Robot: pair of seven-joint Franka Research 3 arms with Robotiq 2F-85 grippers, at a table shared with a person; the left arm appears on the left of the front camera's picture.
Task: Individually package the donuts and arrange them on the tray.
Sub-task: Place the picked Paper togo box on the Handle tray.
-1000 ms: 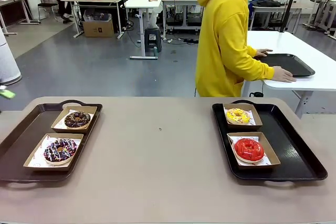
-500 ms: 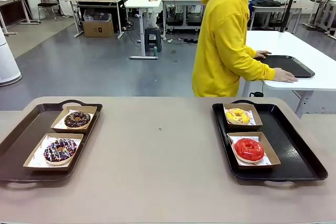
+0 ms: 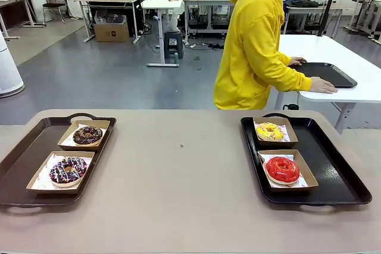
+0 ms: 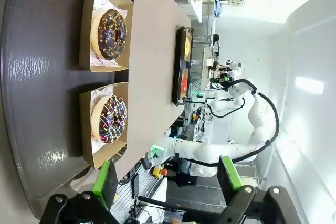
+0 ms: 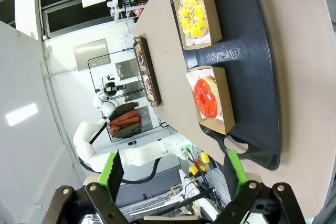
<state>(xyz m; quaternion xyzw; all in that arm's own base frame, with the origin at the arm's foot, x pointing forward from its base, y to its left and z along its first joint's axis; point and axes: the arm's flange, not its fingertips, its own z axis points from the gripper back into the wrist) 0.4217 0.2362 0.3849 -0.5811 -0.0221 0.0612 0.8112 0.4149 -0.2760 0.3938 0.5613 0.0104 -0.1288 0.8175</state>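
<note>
Front view: on the tan worktop (image 3: 178, 194), two dark trays. On the left tray (image 3: 24, 165), two cardboard boxes, the far one holding the chocolate donut (image 3: 87, 135) with small coloured sprinkles, the near one the dark sprinkled donut (image 3: 68, 170). On the right tray (image 3: 333, 171), the yellow sprinkled donut (image 3: 269, 131) boxed at the far end, the red donut (image 3: 281, 169) boxed nearer. Beyond, a person in a yellow hoodie (image 3: 253, 46) turned aside, hands on a black tray (image 3: 326, 72) on a white table.

Left wrist view: left tool (image 4: 165, 182) spread wide, green pads apart, holding nothing, hanging off the edge of the left tray (image 4: 37, 77); both chocolate donuts boxed side by side.

Right wrist view: right tool (image 5: 173, 174) likewise spread and empty, near the right tray (image 5: 252, 77); red donut (image 5: 206, 97) closer, yellow sprinkled donut (image 5: 192, 17) farther.
</note>
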